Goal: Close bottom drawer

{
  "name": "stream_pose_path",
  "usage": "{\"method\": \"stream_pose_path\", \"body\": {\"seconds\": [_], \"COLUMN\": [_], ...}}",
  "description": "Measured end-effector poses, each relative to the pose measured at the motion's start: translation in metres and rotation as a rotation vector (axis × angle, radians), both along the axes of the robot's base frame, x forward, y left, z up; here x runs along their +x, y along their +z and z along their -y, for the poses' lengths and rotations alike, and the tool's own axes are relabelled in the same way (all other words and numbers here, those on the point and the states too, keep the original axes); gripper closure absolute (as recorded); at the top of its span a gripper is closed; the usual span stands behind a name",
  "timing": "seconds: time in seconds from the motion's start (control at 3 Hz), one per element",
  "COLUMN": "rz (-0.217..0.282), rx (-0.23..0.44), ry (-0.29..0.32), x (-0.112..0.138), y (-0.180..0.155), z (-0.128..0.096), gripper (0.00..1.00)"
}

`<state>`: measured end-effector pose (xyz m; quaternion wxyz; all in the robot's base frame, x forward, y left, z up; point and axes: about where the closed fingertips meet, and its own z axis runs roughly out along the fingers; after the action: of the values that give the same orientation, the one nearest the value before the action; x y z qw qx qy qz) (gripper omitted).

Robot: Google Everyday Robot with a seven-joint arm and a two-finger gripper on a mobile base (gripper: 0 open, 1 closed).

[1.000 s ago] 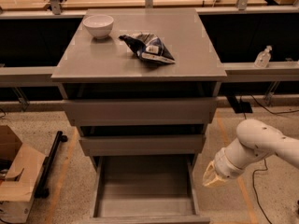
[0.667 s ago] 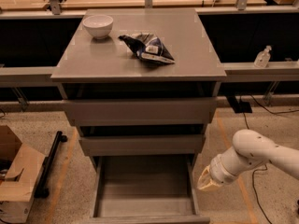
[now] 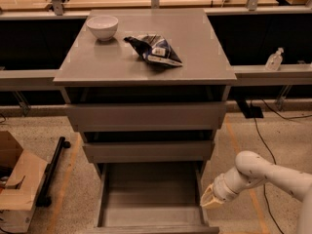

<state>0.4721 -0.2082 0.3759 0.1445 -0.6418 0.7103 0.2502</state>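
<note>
The bottom drawer (image 3: pixel 151 191) of the grey cabinet (image 3: pixel 146 62) is pulled far out toward me, its shallow grey box empty. The front panel lies at the lower frame edge. Above it, the middle drawer front (image 3: pixel 148 151) and the top drawer front (image 3: pixel 146 116) sit nearly flush. My white arm comes in from the lower right. The gripper (image 3: pixel 208 199) hangs low beside the open drawer's right side wall, close to it; contact cannot be made out.
On the cabinet top stand a white bowl (image 3: pixel 102 27) and a dark chip bag (image 3: pixel 155 49). A cardboard box (image 3: pixel 17 182) and a black bar (image 3: pixel 52 172) lie on the floor at left. A small bottle (image 3: pixel 274 59) rests on the right ledge. Cables run across the floor at right.
The arm has dropped lower and moved left, bringing the gripper closer to the drawer's right side. The drawer has not moved.
</note>
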Motion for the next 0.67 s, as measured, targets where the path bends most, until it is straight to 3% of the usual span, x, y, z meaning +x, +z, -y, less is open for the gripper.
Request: {"method": "stream_pose_path", "body": {"seconds": [0.33, 0.67], "rz": [-0.017, -0.030], "rx": [0.010, -0.029], "ry": [-0.003, 0.019], "x": [-0.0020, -0.0040], "y": [-0.0144, -0.0179], "z": [-0.0027, -0.0045], "gripper": [1.00, 1.00]}}
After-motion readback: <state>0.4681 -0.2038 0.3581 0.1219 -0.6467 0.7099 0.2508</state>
